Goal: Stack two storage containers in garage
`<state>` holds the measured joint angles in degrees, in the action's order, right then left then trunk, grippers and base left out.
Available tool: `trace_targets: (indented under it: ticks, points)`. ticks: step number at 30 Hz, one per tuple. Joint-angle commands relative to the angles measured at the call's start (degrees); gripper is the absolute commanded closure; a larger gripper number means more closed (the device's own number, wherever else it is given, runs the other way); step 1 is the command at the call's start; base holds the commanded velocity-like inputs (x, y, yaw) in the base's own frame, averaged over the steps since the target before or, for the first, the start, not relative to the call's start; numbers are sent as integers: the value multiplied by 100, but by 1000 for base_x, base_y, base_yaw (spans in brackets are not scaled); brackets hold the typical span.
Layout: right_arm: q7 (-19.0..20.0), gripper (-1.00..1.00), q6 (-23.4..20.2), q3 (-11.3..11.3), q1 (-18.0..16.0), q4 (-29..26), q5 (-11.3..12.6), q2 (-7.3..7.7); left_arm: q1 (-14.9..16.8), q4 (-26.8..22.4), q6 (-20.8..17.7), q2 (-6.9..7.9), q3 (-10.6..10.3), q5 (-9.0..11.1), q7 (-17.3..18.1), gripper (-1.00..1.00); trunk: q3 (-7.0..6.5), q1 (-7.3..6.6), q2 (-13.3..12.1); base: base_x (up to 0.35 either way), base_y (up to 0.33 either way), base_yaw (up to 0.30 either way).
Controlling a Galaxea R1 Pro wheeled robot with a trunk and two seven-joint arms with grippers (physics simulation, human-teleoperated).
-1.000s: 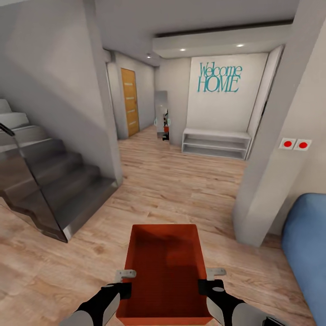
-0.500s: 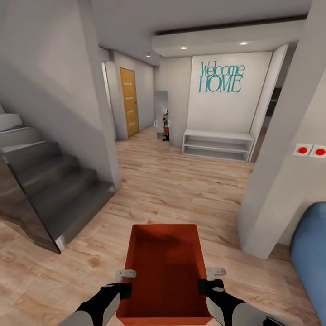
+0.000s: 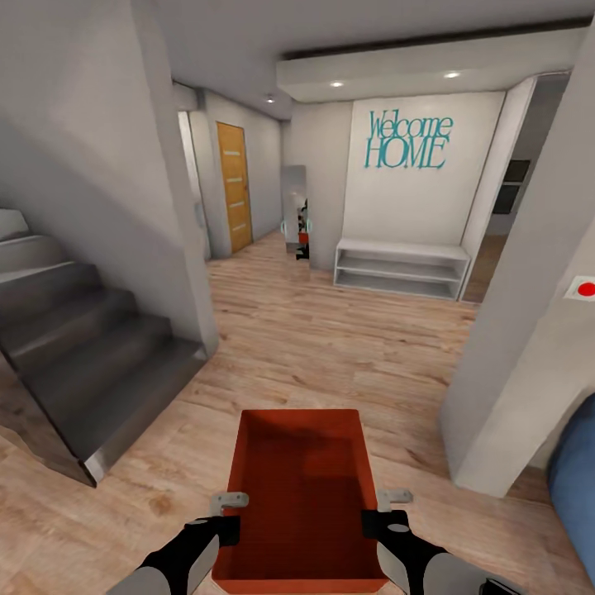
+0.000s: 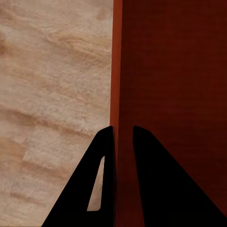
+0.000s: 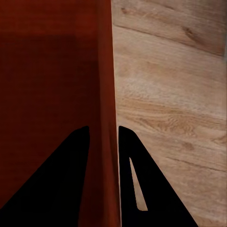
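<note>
One storage container (image 3: 299,496) is carried low in front, left gripper (image 3: 225,514) & right gripper (image 3: 387,511) each pinching a side wall (over light wood-plank floor (image 3: 330,347)); garage not reached, placing & stacking both remain.

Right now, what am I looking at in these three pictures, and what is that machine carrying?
It is a simulated wheeled robot with two arms. The head camera looks down over both: the left gripper and right gripper each pinch a side wall of one red-orange rectangular open-topped bin, holding it above the light wood-plank floor. The two wrist cameras look along each gripper's dark fingers, straddling the bin's thin wall. Ahead are grey stairs, a white bench and an orange door.
</note>
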<state>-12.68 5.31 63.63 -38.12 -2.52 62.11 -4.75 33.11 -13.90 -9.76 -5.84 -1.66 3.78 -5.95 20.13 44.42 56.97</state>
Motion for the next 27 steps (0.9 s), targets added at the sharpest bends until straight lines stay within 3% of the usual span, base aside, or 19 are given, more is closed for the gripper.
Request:
trace_targets:
  ticks: [1, 27]
  points:
    - [-20, 100, 14, 124, -2, 58, 56, 45, 3, -16, -34, 4, -80, 109, -55, 100, 6, 4, 4, 323, 0, 0]
    - [-16, 100, 14, 131, -2, 58, 49, 44, 3, -16, -34, 4, -80, 110, -55, 100, 6, 4, 4, 323, 0, 0]
